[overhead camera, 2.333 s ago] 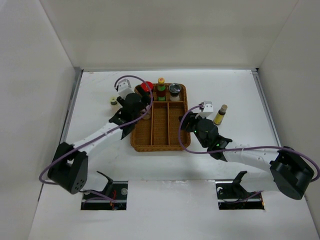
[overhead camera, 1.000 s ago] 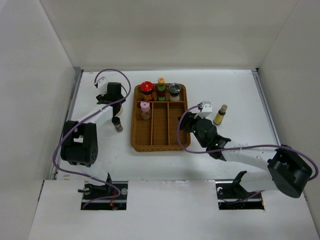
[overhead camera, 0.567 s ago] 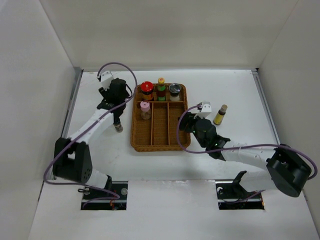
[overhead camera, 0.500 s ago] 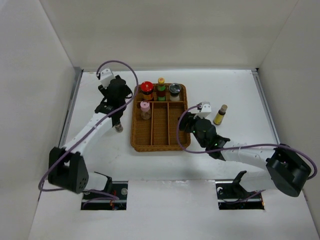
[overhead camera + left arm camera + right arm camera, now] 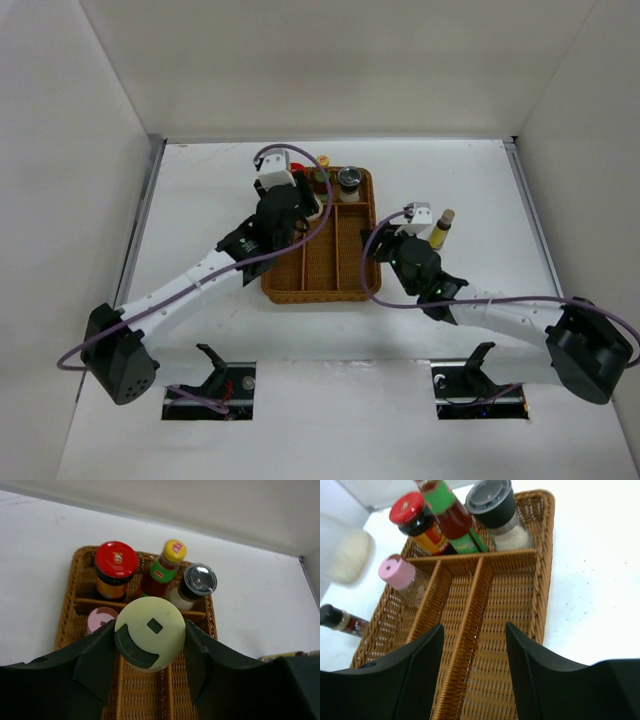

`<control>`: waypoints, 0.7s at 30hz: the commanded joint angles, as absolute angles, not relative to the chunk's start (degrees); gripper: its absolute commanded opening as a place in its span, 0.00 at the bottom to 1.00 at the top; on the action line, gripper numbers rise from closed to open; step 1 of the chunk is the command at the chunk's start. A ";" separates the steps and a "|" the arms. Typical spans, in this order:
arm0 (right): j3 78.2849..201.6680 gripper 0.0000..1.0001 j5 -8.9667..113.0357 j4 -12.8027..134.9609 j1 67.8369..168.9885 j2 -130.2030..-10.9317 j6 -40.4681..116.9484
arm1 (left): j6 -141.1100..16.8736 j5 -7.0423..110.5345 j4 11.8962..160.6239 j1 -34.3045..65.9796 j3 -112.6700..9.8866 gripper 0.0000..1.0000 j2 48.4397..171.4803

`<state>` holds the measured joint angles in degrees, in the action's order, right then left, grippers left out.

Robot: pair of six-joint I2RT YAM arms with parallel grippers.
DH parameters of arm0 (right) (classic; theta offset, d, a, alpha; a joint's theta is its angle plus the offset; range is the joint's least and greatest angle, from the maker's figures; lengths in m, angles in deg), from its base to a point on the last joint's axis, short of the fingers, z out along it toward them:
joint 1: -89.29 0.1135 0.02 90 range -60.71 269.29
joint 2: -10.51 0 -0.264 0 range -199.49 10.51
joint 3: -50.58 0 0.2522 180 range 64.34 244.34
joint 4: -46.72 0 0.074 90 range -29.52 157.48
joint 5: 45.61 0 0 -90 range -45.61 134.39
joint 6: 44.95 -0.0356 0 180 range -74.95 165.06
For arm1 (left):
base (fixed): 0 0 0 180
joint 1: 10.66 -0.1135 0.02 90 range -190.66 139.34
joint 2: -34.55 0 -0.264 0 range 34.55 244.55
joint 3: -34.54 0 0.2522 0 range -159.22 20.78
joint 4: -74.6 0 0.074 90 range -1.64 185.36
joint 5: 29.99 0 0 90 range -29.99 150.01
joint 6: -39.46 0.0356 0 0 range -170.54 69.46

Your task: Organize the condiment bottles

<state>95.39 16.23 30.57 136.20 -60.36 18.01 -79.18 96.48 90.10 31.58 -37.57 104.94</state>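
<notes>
The left gripper (image 5: 150, 642) is clenching the pale-green-capped bottle (image 5: 150, 629), now hovering over the wicker tray (image 5: 213, 622) instead of the table (image 5: 35, 540) at its 9 o'clock, just 6 o'clock of the sauce bottle (image 5: 164, 569). The right gripper (image 5: 472, 652) is idling spread, empty.

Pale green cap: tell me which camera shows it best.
Left wrist. The pale green cap fills the middle of that view, held in the left gripper above the tray. From the top camera the left gripper partly hides it. The right wrist shows only a pale blur at its left edge, perhaps it.
</notes>
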 commanded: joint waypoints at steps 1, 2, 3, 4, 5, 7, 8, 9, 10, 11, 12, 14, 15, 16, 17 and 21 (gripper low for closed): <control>94.06 0.57 12.67 26.12 135.65 -56.73 17.11 | -79.37 94.82 84.76 32.71 -38.46 0.42 108.54; 93.35 0.57 11.71 25.94 135.56 -55.42 17.02 | -79.63 94.03 84.50 32.80 -38.81 0.42 109.78; 92.65 0.57 10.65 25.68 135.30 -53.93 17.02 | -79.98 93.33 84.06 32.80 -38.99 0.42 111.01; 91.77 0.57 9.43 25.24 134.86 -52.61 16.93 | -80.07 92.88 83.62 32.80 -39.25 0.42 112.41; 90.81 0.58 8.46 24.54 134.42 -51.46 16.67 | -80.24 92.62 83.44 32.62 -39.43 0.42 113.82; 89.49 0.58 8.10 23.92 133.37 -49.44 15.62 | -80.33 92.61 82.92 32.54 -39.78 0.42 116.89; 88.78 0.58 8.18 23.66 132.84 -48.04 14.83 | -80.25 92.61 82.13 32.36 -39.87 0.42 118.47; 88.34 0.58 8.18 23.66 132.57 -47.33 14.47 | -80.07 92.53 81.43 32.18 -40.13 0.42 120.23; 87.90 0.58 8.18 23.40 132.14 -46.88 13.95 | -79.90 92.70 80.90 32.18 -40.48 0.42 121.81; 87.72 0.59 8.36 23.22 131.78 -46.79 13.77 | -79.81 92.96 80.55 32.36 -41.00 0.42 123.40; 87.72 0.59 8.88 23.39 131.43 -46.88 13.59 | -79.72 92.97 79.93 32.53 -41.36 0.42 124.72; 88.25 0.59 9.94 23.74 131.51 -47.32 13.50 | -79.46 92.79 78.53 32.80 -41.89 0.42 126.66; 88.25 0.59 10.11 23.40 131.60 -47.84 13.50 | -79.11 93.05 77.74 32.89 -42.15 0.42 127.62; 88.51 0.59 10.20 23.31 131.60 -48.45 13.50 | -78.41 93.32 77.03 32.97 -42.59 0.42 128.76; 88.77 0.59 10.38 23.65 131.60 -48.81 13.50 | -78.05 93.40 76.85 32.97 -42.85 0.42 129.47; 89.13 0.59 10.82 23.66 131.60 -49.60 13.68 | -76.82 94.29 75.27 32.71 -43.91 0.44 132.90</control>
